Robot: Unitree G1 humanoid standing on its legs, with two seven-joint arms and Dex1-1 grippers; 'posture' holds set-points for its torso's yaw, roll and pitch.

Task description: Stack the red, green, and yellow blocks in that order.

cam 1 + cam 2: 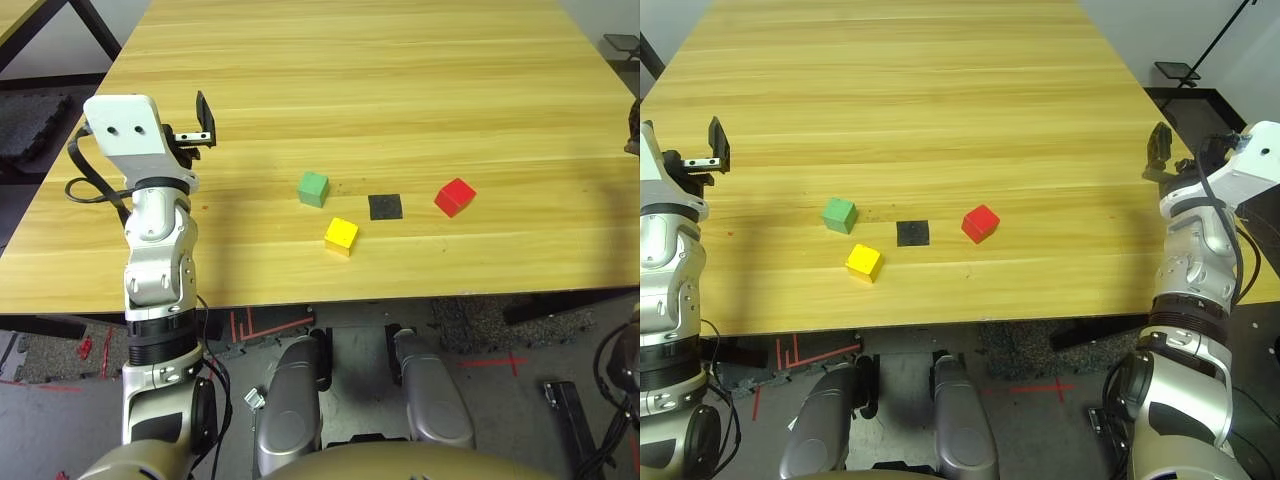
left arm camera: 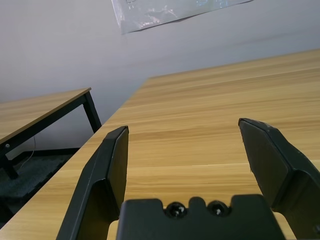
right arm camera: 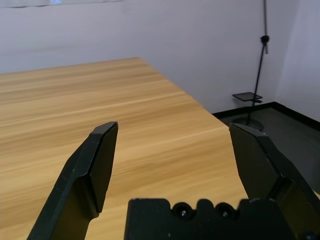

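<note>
Three small cubes are sitting on the one wooden table (image 1: 400,60): one green block (image 1: 313,188) lying farthest left, one yellow block (image 1: 341,236) lying nearest the near edge, and one red block (image 1: 455,196) lying farthest right. One flat black square patch (image 1: 385,206) is lying between the green and the red. Two grippers are showing, the left gripper (image 1: 203,123) and the right gripper (image 1: 1157,150), each carrying two black fingers.

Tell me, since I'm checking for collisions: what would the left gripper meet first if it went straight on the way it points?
Likely nothing: ahead of the open left gripper lies only bare table, and it points slightly above it, though depth is unclear.
</note>
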